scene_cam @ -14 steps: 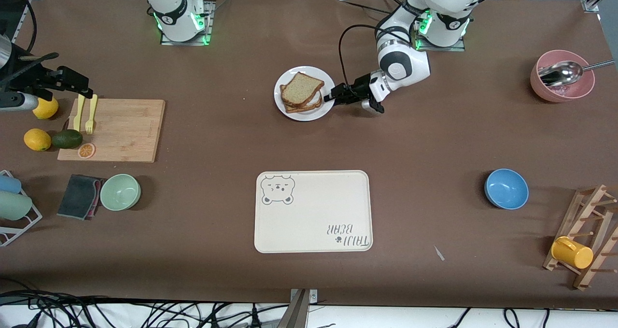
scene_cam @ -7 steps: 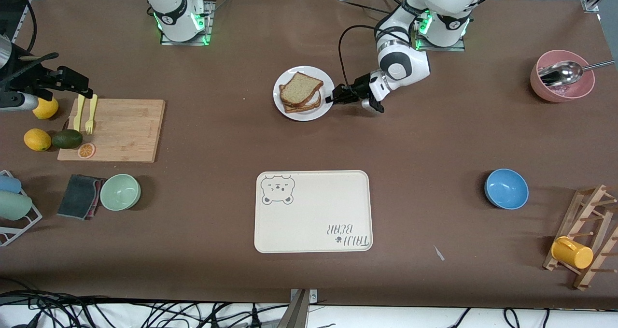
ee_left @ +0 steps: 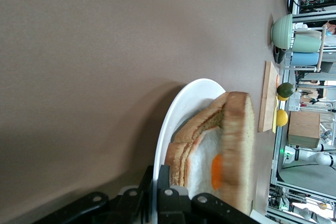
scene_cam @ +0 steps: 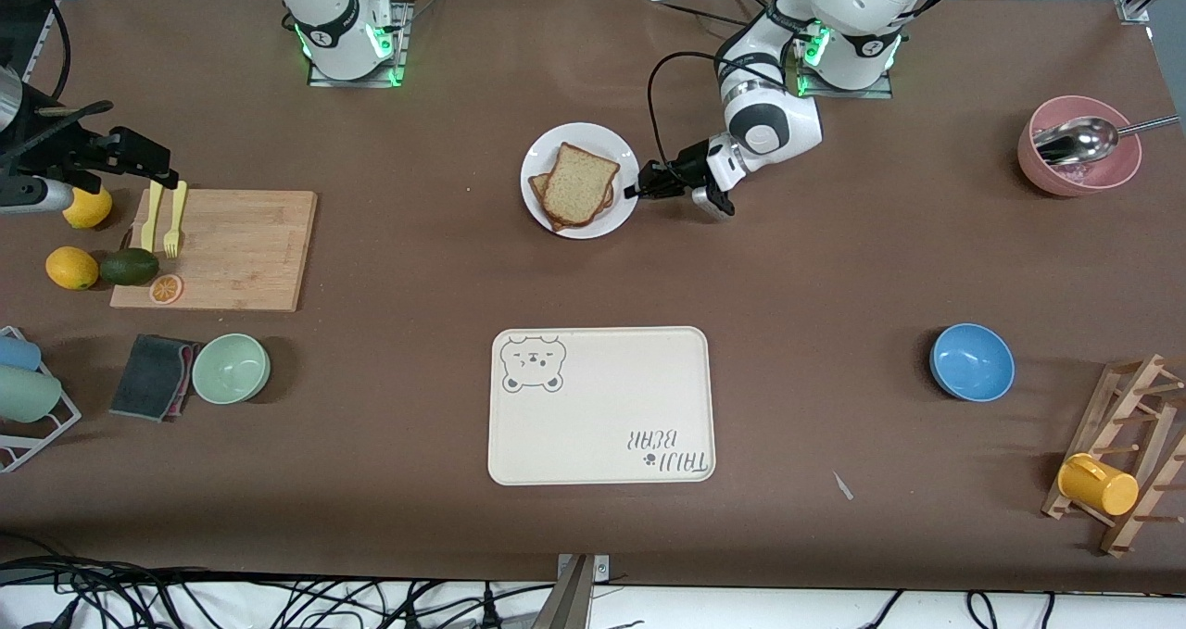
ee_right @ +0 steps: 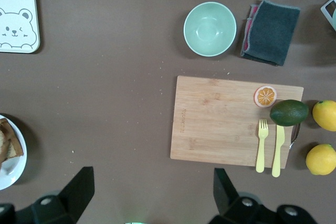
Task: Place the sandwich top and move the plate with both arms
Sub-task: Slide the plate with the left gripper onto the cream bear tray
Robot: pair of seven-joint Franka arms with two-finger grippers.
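The white plate [scene_cam: 559,141] lies at the middle of the table, nearer the arms' bases than the tray. On it rests a stack of bread with the sandwich top [scene_cam: 579,182] uppermost, over an egg-topped slice [ee_left: 216,171]. My left gripper [scene_cam: 637,191] is shut on the plate's rim [ee_left: 181,103] at the side toward the left arm's end; in the left wrist view its jaws [ee_left: 157,174] pinch the thin white edge, with the sandwich top [ee_left: 239,145] just past them. My right gripper [ee_right: 152,179] hangs open and holds nothing, high over the right arm's end by the cutting board [ee_right: 231,124].
A cream bear-print tray [scene_cam: 602,407] lies nearer the front camera than the plate. A blue bowl [scene_cam: 971,360], a pink bowl with a spoon [scene_cam: 1079,147] and a mug rack [scene_cam: 1121,458] stand toward the left arm's end. A green bowl [scene_cam: 231,368], cloth, lemons and avocado surround the cutting board [scene_cam: 218,249].
My left gripper has shut on the plate's rim. The plate has shifted slightly toward the right arm's end and the top slice has turned on the stack. The right arm has not moved.
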